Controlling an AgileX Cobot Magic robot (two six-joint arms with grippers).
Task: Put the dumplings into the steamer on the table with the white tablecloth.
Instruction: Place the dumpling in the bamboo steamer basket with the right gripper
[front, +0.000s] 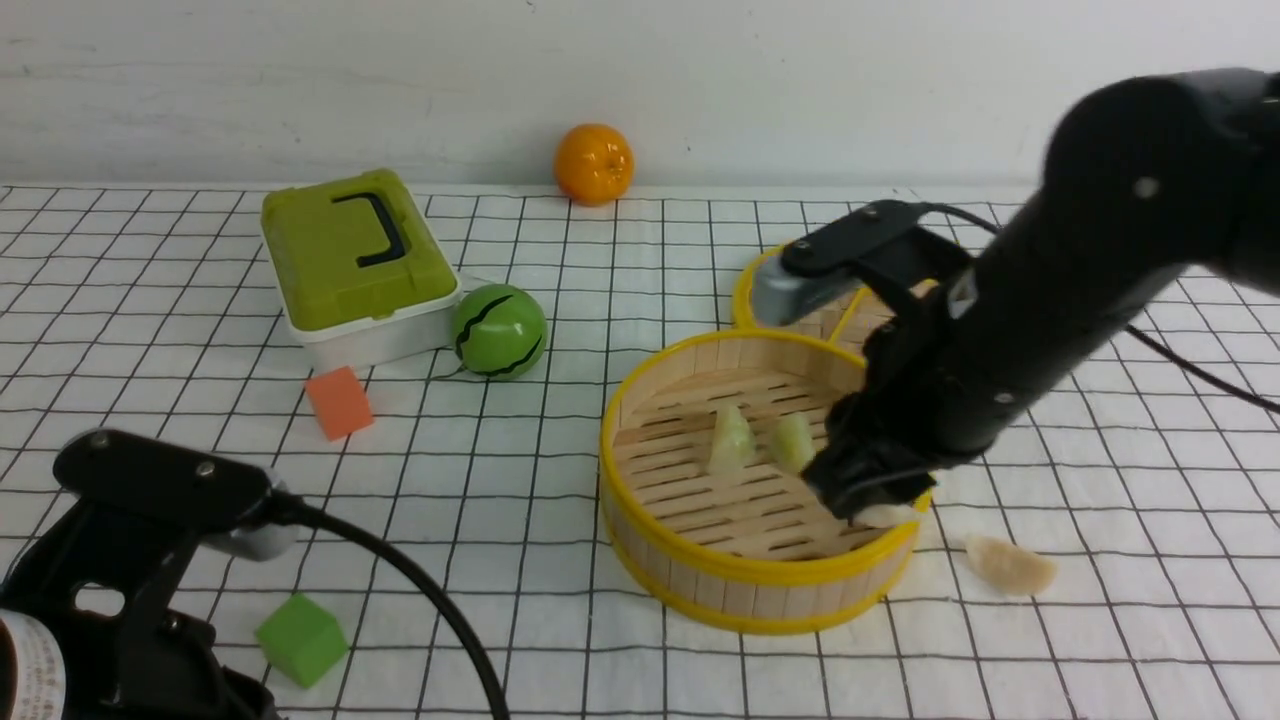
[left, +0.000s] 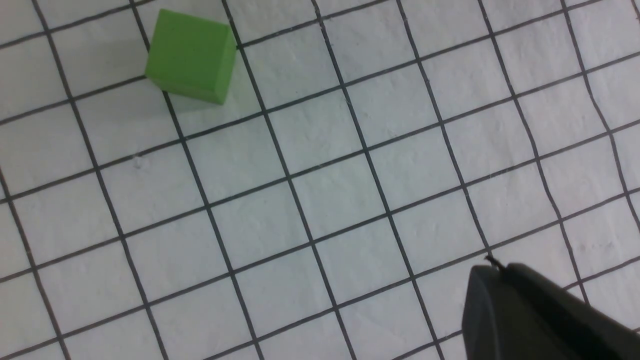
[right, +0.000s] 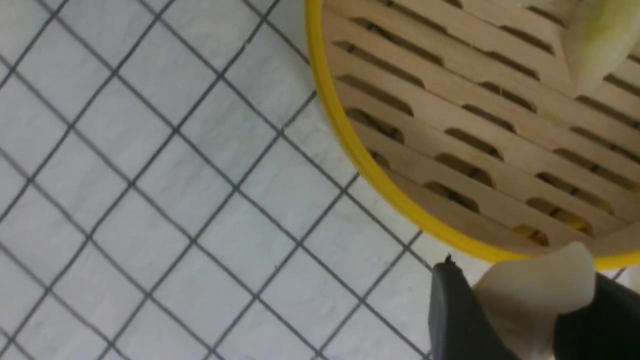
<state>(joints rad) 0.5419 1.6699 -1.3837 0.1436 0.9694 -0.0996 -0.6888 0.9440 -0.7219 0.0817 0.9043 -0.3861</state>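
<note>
The round bamboo steamer (front: 690, 555) stands on the white gridded tablecloth (front: 560, 440), right of centre. Two pale green dumplings (front: 731, 440) (front: 793, 441) lie on its slatted floor. My right gripper (front: 880, 510) is shut on a cream-white dumpling (right: 537, 295) and holds it just above the steamer's near right rim (right: 370, 170). Another cream-white dumpling (front: 1010, 566) lies on the cloth right of the steamer. My left gripper (left: 492, 272) is shut and empty, low at the front left, over bare cloth.
A flat yellow-rimmed lid (front: 745, 290) lies behind the steamer, mostly hidden by my right arm. A green box (front: 350, 260), a toy watermelon (front: 499, 330), an orange (front: 594, 163), an orange cube (front: 339, 402) and a green cube (front: 301, 638) (left: 191, 56) are on the left.
</note>
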